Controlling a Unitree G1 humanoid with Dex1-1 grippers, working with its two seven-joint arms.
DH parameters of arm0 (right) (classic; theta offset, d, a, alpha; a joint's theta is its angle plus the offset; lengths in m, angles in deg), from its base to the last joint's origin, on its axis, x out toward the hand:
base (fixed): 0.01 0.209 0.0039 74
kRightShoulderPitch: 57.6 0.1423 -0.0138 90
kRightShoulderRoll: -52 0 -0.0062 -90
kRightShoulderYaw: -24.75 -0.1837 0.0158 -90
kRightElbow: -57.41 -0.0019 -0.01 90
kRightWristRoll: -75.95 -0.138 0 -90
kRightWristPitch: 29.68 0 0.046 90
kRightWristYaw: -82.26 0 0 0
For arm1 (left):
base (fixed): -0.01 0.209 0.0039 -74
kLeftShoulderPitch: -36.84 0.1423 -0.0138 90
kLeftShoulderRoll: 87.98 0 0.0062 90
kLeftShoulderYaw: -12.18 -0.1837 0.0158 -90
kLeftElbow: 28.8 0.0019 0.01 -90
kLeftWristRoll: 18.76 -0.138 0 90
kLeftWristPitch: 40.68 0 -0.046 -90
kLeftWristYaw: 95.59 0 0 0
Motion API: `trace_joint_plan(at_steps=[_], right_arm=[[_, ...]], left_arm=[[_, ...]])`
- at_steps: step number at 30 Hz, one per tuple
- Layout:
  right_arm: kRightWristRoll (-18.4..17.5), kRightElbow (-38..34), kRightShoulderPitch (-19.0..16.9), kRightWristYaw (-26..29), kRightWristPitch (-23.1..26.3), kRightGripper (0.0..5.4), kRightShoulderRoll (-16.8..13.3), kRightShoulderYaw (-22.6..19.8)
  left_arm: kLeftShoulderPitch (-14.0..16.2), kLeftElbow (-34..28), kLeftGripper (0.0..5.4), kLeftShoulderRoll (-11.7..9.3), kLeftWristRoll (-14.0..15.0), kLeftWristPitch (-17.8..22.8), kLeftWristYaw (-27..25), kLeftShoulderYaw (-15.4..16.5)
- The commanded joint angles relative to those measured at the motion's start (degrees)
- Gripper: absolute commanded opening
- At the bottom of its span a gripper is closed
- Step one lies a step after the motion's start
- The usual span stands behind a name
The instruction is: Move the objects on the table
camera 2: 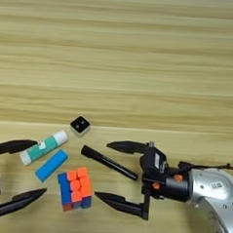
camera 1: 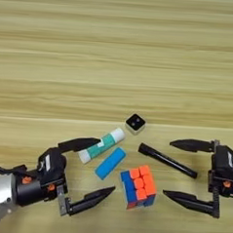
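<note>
- The broad light-brown wooden table (camera 1: 120, 60) with horizontal plank grain fills the view; every object lies in its near half.
- The left gripper (camera 1: 97, 168) lies at the near left with its two black fingers spread wide, holding nothing. Its far fingertip sits over the middle of the glue stick.
- The right gripper (camera 2: 102, 171) lies at the near right, also wide open and empty, its fingertips pointing left.
- The orange-blue-red puzzle cube (camera 1: 138, 186) rests between the two grippers, near the right one's near fingertip.
- The slim black marker pen (camera 1: 167, 160) lies slanted, reaching into the right gripper's open span.
- The white-and-teal glue stick (camera 1: 101, 145) lies slanted, left of the pen.
- The flat blue rectangular block (camera 1: 110, 163) lies just near of the glue stick.
- The small black die-like cube (camera 1: 135, 123) sits farthest, apart from both grippers.
</note>
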Motion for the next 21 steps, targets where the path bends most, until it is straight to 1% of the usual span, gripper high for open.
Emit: trace_joint_plan(at_steps=[1, 5, 7, 11, 13, 15, 17, 19, 21], right_arm=[[-0.04, -0.14, 1.34, -0.35, -0.53, 5.40, -0.10, -0.65], [-0.29, -0.35, 1.63, -0.48, -0.49, 5.40, -0.18, -1.03], [-0.46, -0.52, 1.72, -0.56, -0.44, 5.40, -0.19, -1.21], [-0.93, -1.22, 1.45, -0.54, -0.28, 5.40, -0.50, -1.71], [-1.03, -1.35, 1.47, -0.56, -0.26, 5.40, -0.54, -1.83], [-1.17, -1.67, 1.47, -0.63, -0.19, 5.40, -0.45, -1.92], [-1.35, -1.94, 1.49, -0.63, -0.12, 5.40, -0.42, -2.02], [-1.38, -1.96, 1.54, -0.59, -0.13, 5.40, -0.41, -2.03], [-1.36, -1.97, 1.53, -0.53, -0.15, 5.40, -0.49, -2.05]], left_arm=[[0.48, -2.60, 5.38, -0.72, -2.07, 1.11, 0.00, -3.46], [-0.16, -3.01, 5.38, -0.21, -4.01, 1.19, 0.86, -6.55], [-0.64, -2.47, 5.38, -0.17, -5.42, 0.80, 1.16, -7.74], [-2.01, -1.02, 5.38, 0.19, -7.10, 0.45, 1.83, -9.09], [-2.87, 0.14, 5.38, 0.66, -8.93, -0.05, 2.54, -10.17], [-4.32, 2.58, 5.38, 1.61, -11.27, -1.05, 3.67, -11.33], [-5.79, 5.27, 5.38, 2.61, -12.85, -1.82, 4.57, -12.23], [-6.68, 7.08, 5.38, 3.23, -13.80, -2.45, 5.03, -12.80], [-7.18, 8.14, 5.38, 3.59, -14.14, -2.86, 5.17, -13.23]])
